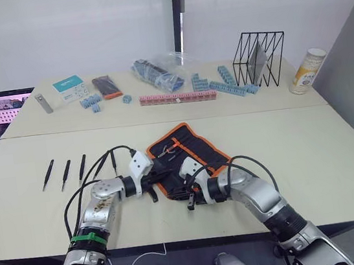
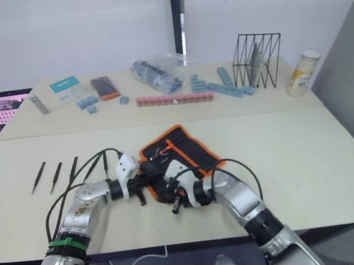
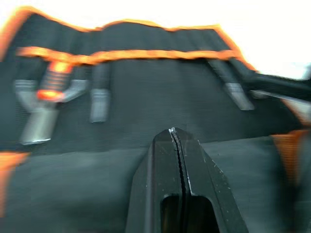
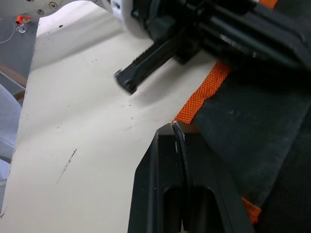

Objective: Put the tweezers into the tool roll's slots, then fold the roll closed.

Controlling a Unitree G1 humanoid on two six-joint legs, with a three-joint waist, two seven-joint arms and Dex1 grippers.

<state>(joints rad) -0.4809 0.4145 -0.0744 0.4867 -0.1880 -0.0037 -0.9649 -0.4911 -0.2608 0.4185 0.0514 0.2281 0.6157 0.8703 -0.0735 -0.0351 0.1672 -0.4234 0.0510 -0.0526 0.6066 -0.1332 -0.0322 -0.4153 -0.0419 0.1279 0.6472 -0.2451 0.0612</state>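
Pincers, left and right, both pressed together, meet at the fabric tool roll's orange-edged near corner; bare table rightward.

It looks like an office or lab: two pale tables pushed together, plain white walls, a laptop far left, a wire rack far right.

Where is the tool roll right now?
In the left eye view the tool roll lies open on the near table, centre, between both claws, with the loose tweezers to its left.
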